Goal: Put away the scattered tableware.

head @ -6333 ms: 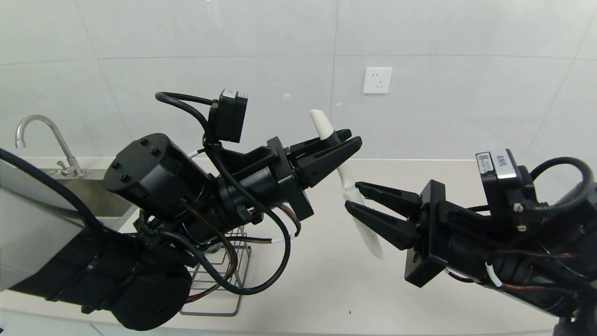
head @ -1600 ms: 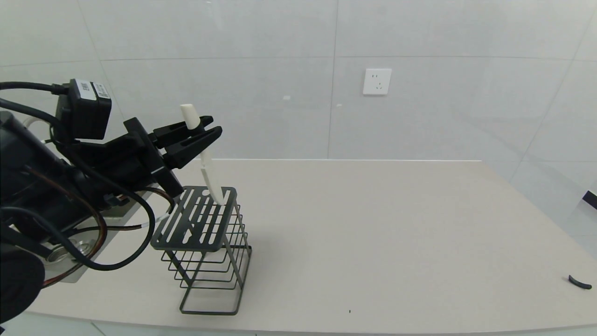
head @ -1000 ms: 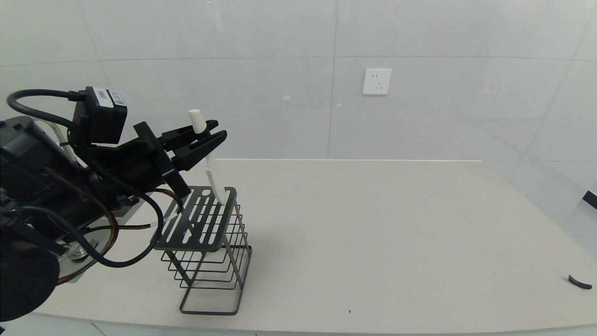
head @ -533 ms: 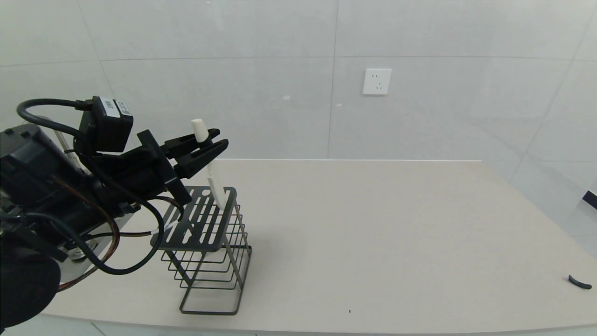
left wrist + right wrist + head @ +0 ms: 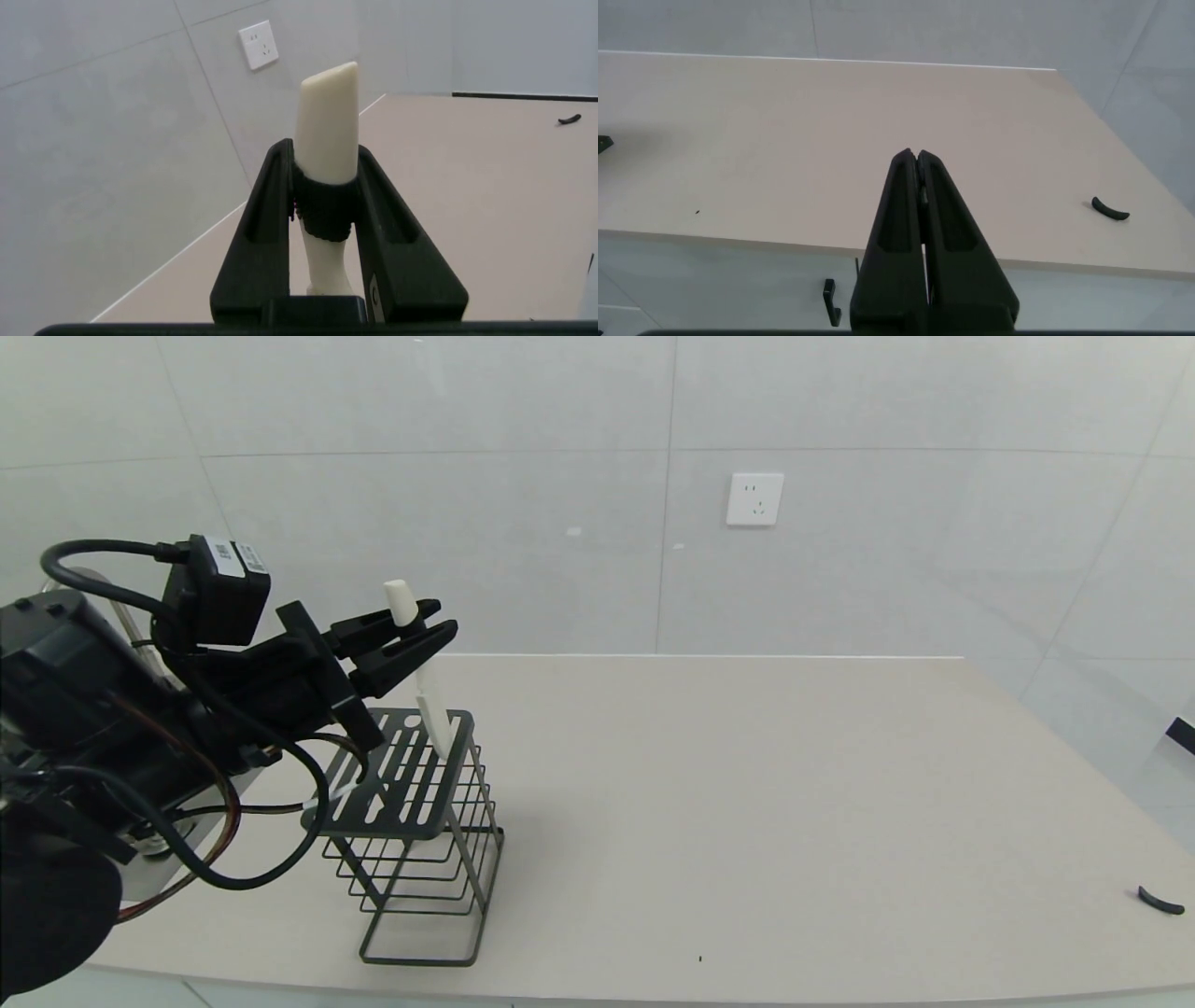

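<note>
My left gripper (image 5: 425, 625) is shut on a white knife (image 5: 423, 686), gripping it by the cream handle (image 5: 327, 117). The knife hangs nearly upright over the black wire rack (image 5: 411, 821), its blade tip (image 5: 441, 739) sunk into a slot at the far right corner of the rack's slotted top plate (image 5: 397, 775). In the left wrist view the handle's end juts out between my gripper's (image 5: 325, 191) two fingers (image 5: 265, 224). My right gripper (image 5: 918, 163) is shut with nothing in it, held over the counter's near edge.
The beige counter (image 5: 747, 784) stretches wide and bare to the right of the rack. A small black curved piece (image 5: 1160, 901) lies near its front right corner, also (image 5: 1110, 209). A sink faucet (image 5: 149, 835) sits behind my left arm. A wall socket (image 5: 755, 498) is on the tiles.
Since the handover in mid-air, my right arm has withdrawn and my left arm carried the knife to the rack. Over the last second the knife has sunk lower into the slot.
</note>
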